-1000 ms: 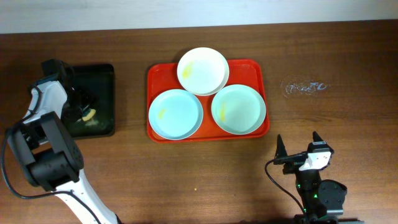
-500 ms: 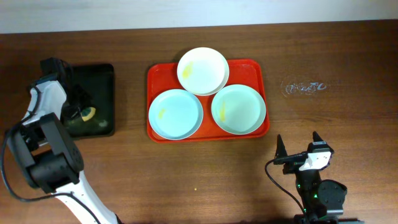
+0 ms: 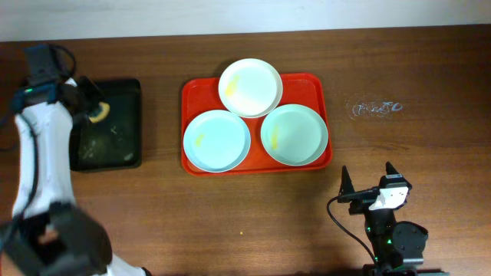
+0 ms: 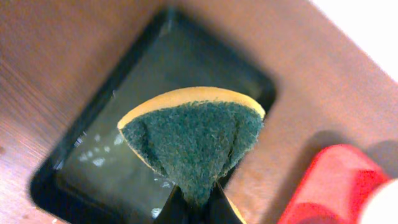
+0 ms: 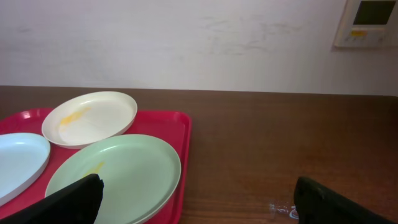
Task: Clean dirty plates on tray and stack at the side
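Observation:
The red tray (image 3: 318,84) holds three plates: a cream-white plate (image 3: 250,87) at the back and a light-blue and a mint-green plate (image 3: 217,140) (image 3: 294,134) in front, each with a faint yellow smear. My left gripper (image 3: 92,110) hangs over the black tray, shut on a folded sponge (image 4: 193,134) with a green scouring face and a yellow back. In the left wrist view the left gripper (image 4: 194,205) pinches the sponge's lower tip. My right gripper (image 3: 367,178) stands open near the table's front edge, right of the tray, and holds nothing. The right wrist view shows the right gripper (image 5: 199,202) facing bare table and the wall, right of the mint plate (image 5: 124,174).
A smaller black tray (image 3: 115,146) with wet droplets sits left of the red tray. A glistening clear smear (image 3: 374,107) lies on the wooden table at the right. A white wall with a small panel (image 5: 370,22) stands behind the table.
My left gripper has shut on the sponge and lifted it off the black tray, with the arm swinging toward the back. The right arm has not moved.

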You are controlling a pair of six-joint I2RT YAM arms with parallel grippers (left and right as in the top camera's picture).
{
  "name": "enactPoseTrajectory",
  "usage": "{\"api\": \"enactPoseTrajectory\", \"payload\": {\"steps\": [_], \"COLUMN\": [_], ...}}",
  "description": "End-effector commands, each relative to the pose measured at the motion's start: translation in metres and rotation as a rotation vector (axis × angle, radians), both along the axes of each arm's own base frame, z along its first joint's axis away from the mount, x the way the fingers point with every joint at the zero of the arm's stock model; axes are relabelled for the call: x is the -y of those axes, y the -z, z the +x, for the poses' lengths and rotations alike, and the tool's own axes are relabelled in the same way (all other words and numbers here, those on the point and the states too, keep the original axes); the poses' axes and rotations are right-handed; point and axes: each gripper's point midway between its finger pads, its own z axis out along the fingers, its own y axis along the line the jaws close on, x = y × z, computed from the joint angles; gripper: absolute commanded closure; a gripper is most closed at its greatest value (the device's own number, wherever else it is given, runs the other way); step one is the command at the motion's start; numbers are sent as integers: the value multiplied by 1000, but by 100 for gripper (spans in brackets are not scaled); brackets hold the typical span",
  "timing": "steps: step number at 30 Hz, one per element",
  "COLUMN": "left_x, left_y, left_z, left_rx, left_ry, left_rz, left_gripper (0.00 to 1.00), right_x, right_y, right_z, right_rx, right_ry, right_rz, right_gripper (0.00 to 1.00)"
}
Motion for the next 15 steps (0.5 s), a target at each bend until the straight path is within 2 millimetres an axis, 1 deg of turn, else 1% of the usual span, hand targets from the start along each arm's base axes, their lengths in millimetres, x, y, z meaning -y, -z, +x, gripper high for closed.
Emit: {"api": "enactPoseTrajectory", "payload": {"steps": [1,2,3,4,5,6,7,8,10,11,12,15], "left_x": [43,70,107,148,187,220,250,275,293,295,293,290], "left_y": [-46,-34,-15,9,33,52,72,97,129,143,148,149], "left_z": [-2,-2,-3,-5,-8,-10,-9,-8,-7,-10,-11,-13], "left_rx": [111,86,46,-11,-78,-123,-156,-185,-230,-262,-277,-287], "left_ry": [118,190,305,417,500,572,634,683,712,712,708,702], "left_rz": [-79,-156,-223,-255,-268,-269,-253,-216,-136,-87,-51,-46], "left_gripper": [100,100,100,100,100,100,100,100,100,100,100,100], "right_x": [-1,-1,-1,-1,-1,-1,-1,-1,-1,-1,-1,-1], "right_y": [3,3,3,3,3,3,3,3,3,3,3,3], "right_z": [0,0,0,0,0,0,0,0,0,0,0,0], "right_rx": [-3,-3,-3,-3,-3,-3,-3,-3,-3,-3,-3,-3], "right_ry": [-3,-3,-3,-3,-3,-3,-3,-3,-3,-3,-3,-3], "right_rz": [-3,-3,-3,-3,-3,-3,-3,-3,-3,-3,-3,-3], "right_gripper": [1,1,1,1,1,1,1,1,1,1,1,1]}}
